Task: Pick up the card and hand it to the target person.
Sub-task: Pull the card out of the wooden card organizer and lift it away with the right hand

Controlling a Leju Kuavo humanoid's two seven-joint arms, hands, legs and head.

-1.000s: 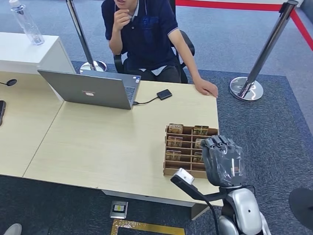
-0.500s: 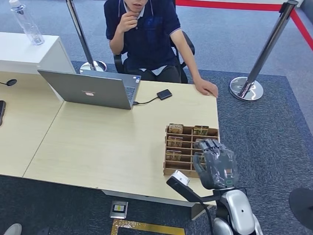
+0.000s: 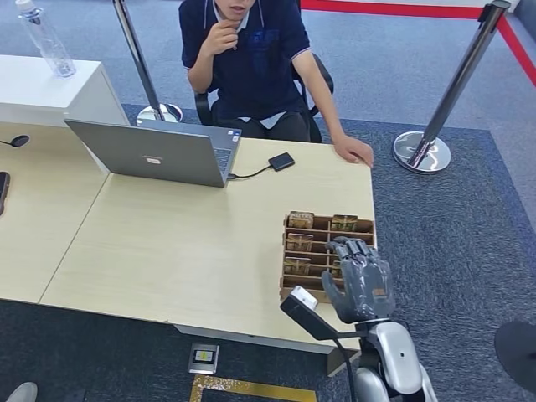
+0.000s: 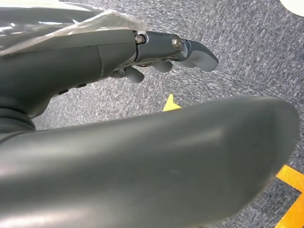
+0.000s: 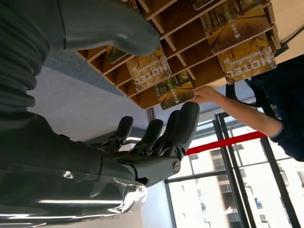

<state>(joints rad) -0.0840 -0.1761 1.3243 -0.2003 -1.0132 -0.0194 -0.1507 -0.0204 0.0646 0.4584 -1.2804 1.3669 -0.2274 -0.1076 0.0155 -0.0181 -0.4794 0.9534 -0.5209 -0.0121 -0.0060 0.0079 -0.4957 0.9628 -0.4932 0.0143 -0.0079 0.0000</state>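
One wooden card rack [image 3: 303, 255] sits near the right end of the light wood worktop [image 3: 177, 243], its slots arranged in two columns. From the head view at least four hotel key cards [image 3: 301, 219] can be made out standing in the slots, three in the left column and at least one in the right, where the right hand [image 3: 362, 280] covers part of the rack. The right wrist view shows cards [image 5: 149, 71] printed with an autumn avenue and the word HOTEL, each seated in its own slot. The right hand hovers over the rack's right column with its fingers [image 5: 179, 130] apart and gently curved, holding nothing; thumb and fingers sit on either side of the cards, and contact cannot be confirmed. The left hand [image 4: 150, 156] hangs over grey carpet beside yellow floor tape [image 4: 292, 190], fingers [image 4: 195, 50] extended and released, grasping nothing.

Also on the worktop: one open grey laptop [image 3: 152, 151], cabled to one small black device [image 3: 281, 162]. One person [image 3: 253, 59] in a dark polo shirt sits on a black chair at the far side, one hand [image 3: 354, 151] resting on the worktop's corner. One plastic bottle [image 3: 44, 38] stands on a white cabinet [image 3: 38, 88]. Two chrome stanchions [image 3: 442, 100] stand on blue-grey carpet [image 3: 442, 226], with a red barrier belt [image 3: 392, 10] beyond.
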